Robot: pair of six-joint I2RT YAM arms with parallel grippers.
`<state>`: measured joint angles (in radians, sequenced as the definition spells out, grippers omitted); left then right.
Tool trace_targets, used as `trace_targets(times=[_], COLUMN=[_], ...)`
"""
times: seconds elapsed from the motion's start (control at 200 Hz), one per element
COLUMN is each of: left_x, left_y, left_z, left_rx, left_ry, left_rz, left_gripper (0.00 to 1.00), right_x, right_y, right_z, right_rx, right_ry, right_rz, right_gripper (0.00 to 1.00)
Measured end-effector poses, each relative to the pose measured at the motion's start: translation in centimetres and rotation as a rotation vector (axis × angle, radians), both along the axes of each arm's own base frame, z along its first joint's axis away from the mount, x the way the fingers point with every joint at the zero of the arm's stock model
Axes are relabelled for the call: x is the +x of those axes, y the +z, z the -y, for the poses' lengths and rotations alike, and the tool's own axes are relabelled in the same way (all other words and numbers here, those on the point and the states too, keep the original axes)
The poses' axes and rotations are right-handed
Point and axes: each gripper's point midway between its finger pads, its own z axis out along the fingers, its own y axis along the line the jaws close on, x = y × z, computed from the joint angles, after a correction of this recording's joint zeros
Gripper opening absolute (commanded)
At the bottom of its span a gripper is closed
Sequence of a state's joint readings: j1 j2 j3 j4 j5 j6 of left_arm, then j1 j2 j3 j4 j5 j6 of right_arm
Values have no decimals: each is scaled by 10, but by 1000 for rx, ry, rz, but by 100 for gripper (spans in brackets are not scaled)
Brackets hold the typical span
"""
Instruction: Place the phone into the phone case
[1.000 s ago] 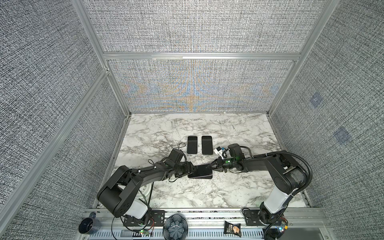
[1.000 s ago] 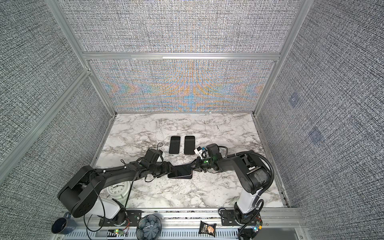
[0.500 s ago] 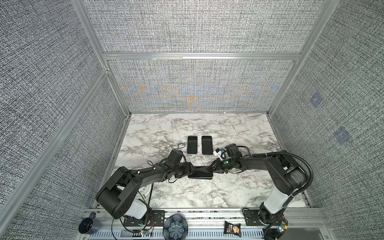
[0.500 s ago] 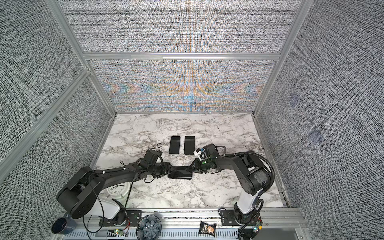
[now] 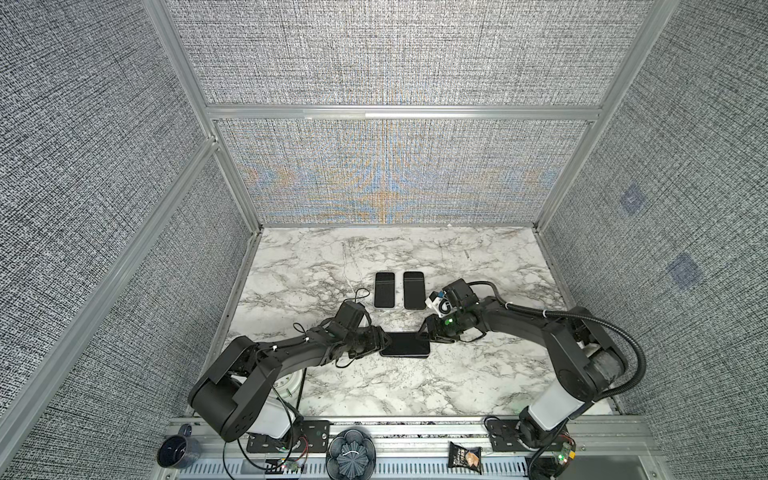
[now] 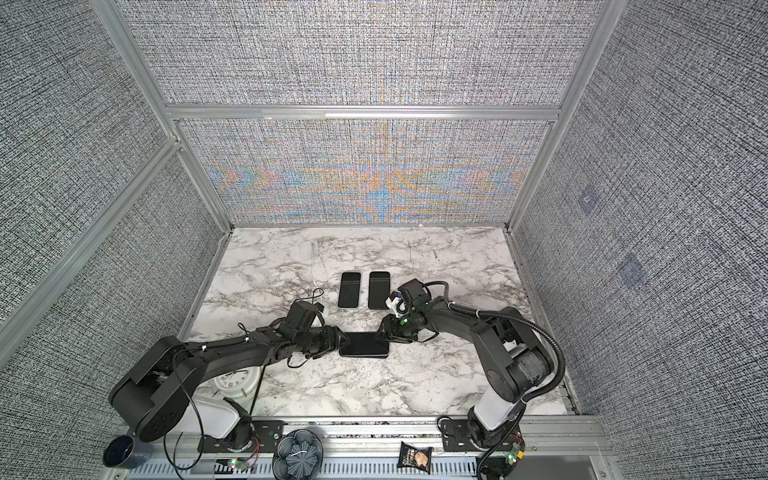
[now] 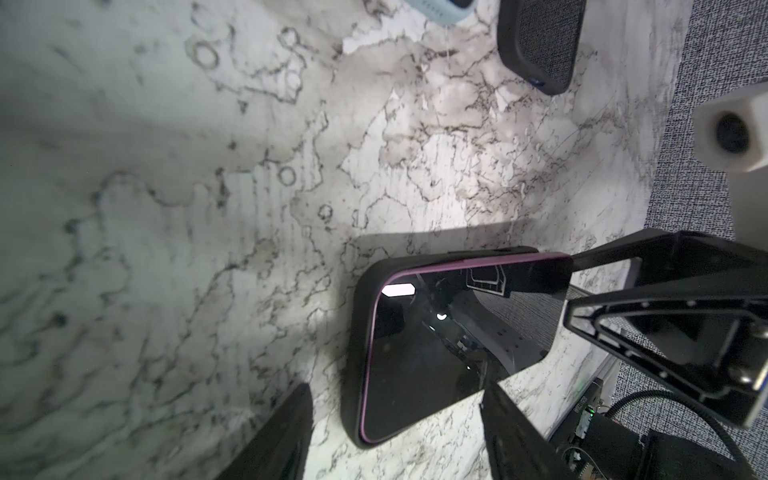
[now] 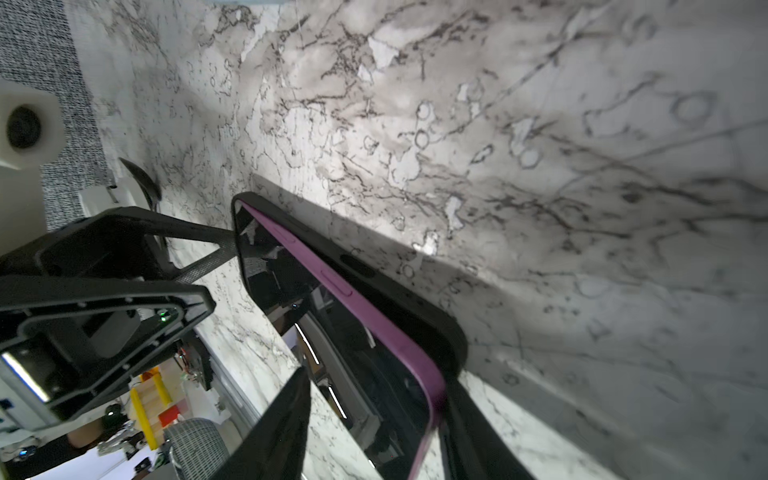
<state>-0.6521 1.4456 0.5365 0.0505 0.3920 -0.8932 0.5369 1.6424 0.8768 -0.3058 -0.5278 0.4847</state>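
A purple-rimmed black-glass phone [image 7: 436, 353] lies in a matte black phone case [image 7: 358, 332] on the white marble tabletop [image 5: 374, 386], its purple visible only in the wrist views, between the left gripper [image 5: 385, 341] and the right gripper [image 5: 424, 334], both with jaws apart.

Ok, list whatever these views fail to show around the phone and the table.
- phone: the end between the right fingers, right wrist view, cut by the picture edge.
- phone case: its inside, every view, covered by the phone.
- Two dark slabs: phones or cases, too small in both top views.
- alarm clock: top view, half under the left arm.
- light blue item: left wrist view, cut by the edge.
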Motion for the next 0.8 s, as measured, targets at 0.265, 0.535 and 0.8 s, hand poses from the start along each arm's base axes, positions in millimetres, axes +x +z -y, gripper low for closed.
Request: trace_targets(times=[0.265, 0.535, 0.8], left_x=[-1, -3, -3], left_y=[0, -1, -2], left_z=[0, 1, 4], left_rx=[16, 19, 10], left_ry=[-24, -45, -56], left_rz=[2, -2, -9], left_gripper=[66, 65, 63], right_x=[-12, -33, -36], right_y=[12, 7, -2], right_z=[12, 20, 20], right_rx=[-109, -180, -202], right_ry=[18, 24, 21], right_rz=[51, 48, 34], right_gripper=[54, 42, 34])
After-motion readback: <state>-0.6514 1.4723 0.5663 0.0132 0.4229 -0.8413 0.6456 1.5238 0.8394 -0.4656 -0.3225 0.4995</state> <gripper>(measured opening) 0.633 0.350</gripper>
